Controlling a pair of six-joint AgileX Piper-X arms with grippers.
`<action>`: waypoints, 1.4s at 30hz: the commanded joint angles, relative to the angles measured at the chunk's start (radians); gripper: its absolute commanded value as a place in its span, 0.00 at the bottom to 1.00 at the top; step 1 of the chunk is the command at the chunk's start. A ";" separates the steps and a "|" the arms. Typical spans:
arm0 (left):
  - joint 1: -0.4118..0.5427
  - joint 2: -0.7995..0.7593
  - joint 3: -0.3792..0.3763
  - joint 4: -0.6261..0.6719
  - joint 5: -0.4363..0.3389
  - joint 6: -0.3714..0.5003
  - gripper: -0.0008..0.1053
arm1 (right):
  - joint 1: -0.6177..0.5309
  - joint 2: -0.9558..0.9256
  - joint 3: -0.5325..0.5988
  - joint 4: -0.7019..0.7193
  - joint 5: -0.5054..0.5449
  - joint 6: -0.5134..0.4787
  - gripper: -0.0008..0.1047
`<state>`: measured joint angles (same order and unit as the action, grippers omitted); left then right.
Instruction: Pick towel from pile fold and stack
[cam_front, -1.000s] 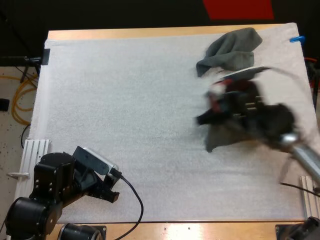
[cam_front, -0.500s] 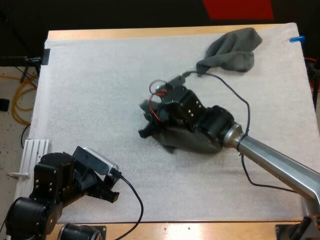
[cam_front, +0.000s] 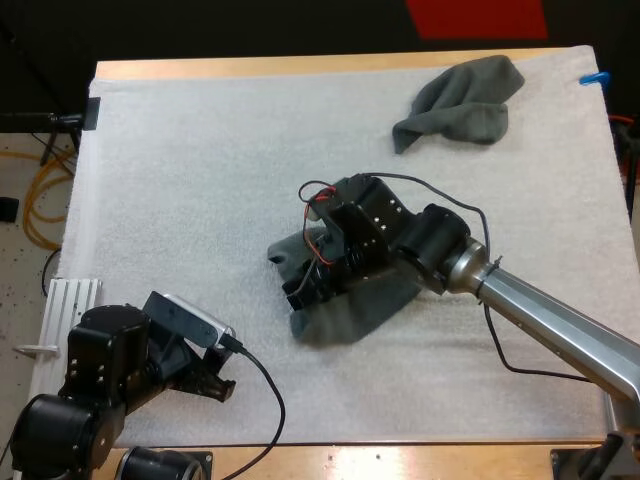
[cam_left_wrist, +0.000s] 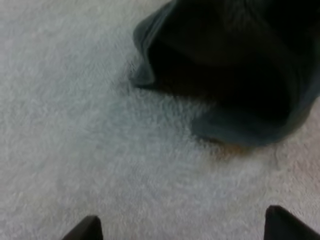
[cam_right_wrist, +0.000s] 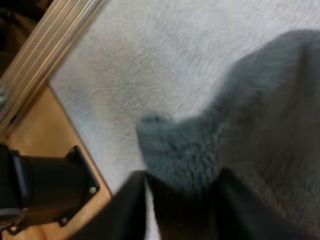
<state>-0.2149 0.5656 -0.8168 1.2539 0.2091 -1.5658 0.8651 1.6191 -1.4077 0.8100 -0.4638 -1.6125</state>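
A dark grey-green towel (cam_front: 352, 312) hangs from my right gripper (cam_front: 303, 290) near the middle of the mat, its lower part spreading onto the mat. In the right wrist view my right gripper (cam_right_wrist: 182, 192) is shut on a bunched corner of this towel (cam_right_wrist: 235, 135). A second crumpled towel (cam_front: 462, 100) lies at the mat's far right. My left gripper (cam_front: 220, 385) hovers at the near left, open, its fingertips (cam_left_wrist: 85, 229) wide apart over bare mat. The held towel (cam_left_wrist: 225, 70) lies just ahead of it.
The white mat (cam_front: 200, 200) covers most of the wooden table. An aluminium rail (cam_front: 62, 300) lies at the near left edge beside my left arm's base (cam_front: 90, 380). That rail (cam_right_wrist: 45, 55) and base (cam_right_wrist: 45, 192) sit well to the left of the held towel.
My right arm has carried the towel from the right side, near the crumpled one, leftward to the mat's middle and then slightly toward the near edge. The left arm has stayed put.
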 joint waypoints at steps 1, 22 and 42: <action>-0.003 -0.001 0.000 -0.004 -0.019 0.000 0.60 | 0.002 -0.011 -0.009 0.005 -0.040 -0.015 0.74; -0.003 -0.001 0.000 -0.293 -0.130 0.030 0.60 | -0.277 -0.098 0.040 0.122 0.344 -0.038 0.83; -0.003 0.063 0.000 -0.274 -0.124 0.030 0.60 | -0.432 0.097 0.376 -0.201 0.211 0.109 0.83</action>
<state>-0.2149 0.6323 -0.8158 0.9813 0.0936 -1.5350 0.4394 1.7077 -1.0316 0.6273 -0.2388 -1.5177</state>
